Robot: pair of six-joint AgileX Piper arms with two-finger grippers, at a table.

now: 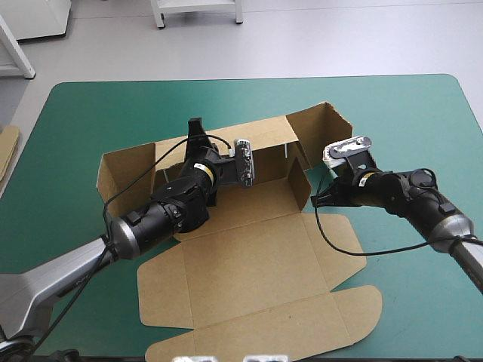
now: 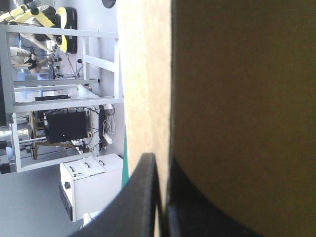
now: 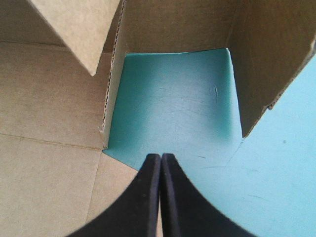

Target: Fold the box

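Brown board is taking up the middle of the teal-green desk (image 1: 423,113): we are looking at the box (image 1: 249,256) half raised, its base flat, its rear wall (image 1: 264,136) standing toward twelve o'clock and its lid panel (image 1: 256,324) lying flat toward six. The left claw (image 2: 160,165) is pinching that rear wall from above, all but closed with the sheet between its fingers. The right claw (image 3: 161,157) is pressed together and carrying nothing, sitting low at the three o'clock corner of the base, just beside the short side flap (image 1: 299,185) standing there. We are judging the risk to lie at that corner: a closed claw nudging the flap could be skating off its edge or shoving the whole sheet toward nine, twisting the wall in the left pinch, and a loosening pinch could be letting that wall drop flat. Room is looking generous at three and twelve, where bare cover is running to the desk's edges; toward six the lid is reaching almost to the near edge, and a spare piece of board (image 1: 7,147) is showing at the nine o'clock edge.
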